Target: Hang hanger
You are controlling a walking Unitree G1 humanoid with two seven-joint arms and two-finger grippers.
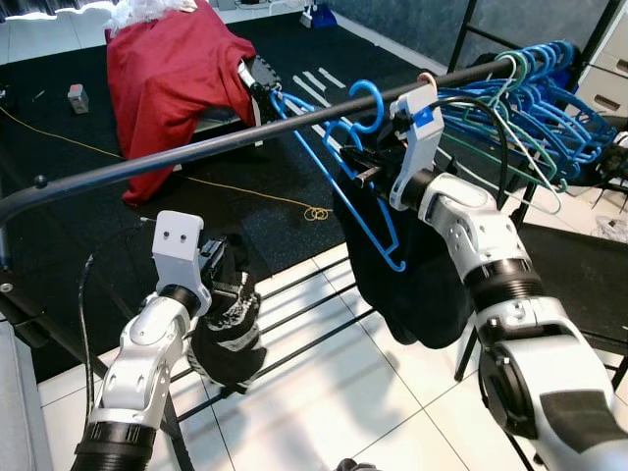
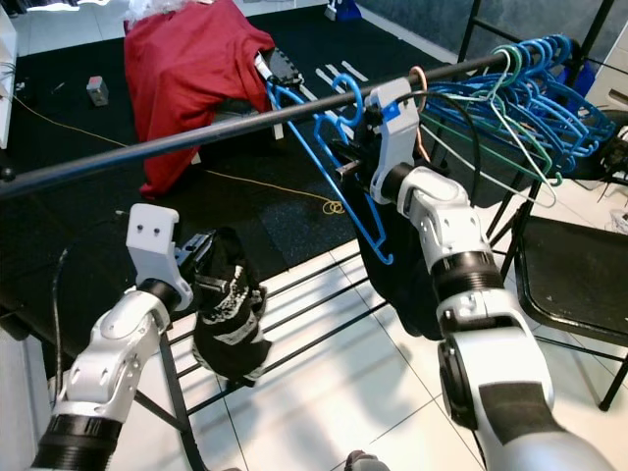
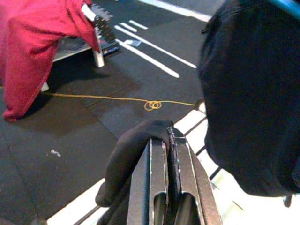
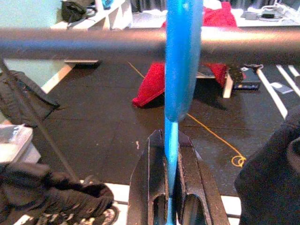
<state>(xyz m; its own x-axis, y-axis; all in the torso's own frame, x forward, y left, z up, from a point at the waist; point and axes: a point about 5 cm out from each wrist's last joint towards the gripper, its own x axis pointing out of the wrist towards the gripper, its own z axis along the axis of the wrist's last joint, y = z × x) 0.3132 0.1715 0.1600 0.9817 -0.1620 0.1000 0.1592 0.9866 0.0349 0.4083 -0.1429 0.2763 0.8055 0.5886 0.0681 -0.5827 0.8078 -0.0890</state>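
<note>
A blue hanger (image 1: 377, 232) carries a black garment (image 1: 422, 285) that hangs down beside my right arm. My right gripper (image 1: 359, 169) is shut on the hanger's neck, just below its hook (image 4: 183, 70). The hook curves across the black rail (image 1: 196, 152); I cannot tell whether it rests on the rail. Lower on the left, my left gripper (image 1: 228, 267) is shut on a fold of black cloth with white print (image 1: 234, 334), which droops over the rack's lower rods. In the left wrist view the fingertips (image 3: 161, 145) pinch that cloth (image 3: 133, 152).
Several blue and green hangers (image 1: 535, 88) crowd the rail's right end. A red cloth (image 1: 177, 78) drapes a bench beyond the rail. The rack's lower rods (image 1: 314, 319) run over white tiles. A black chair (image 2: 579, 275) stands on the right. A yellow cable (image 1: 314, 211) lies on the dark mat.
</note>
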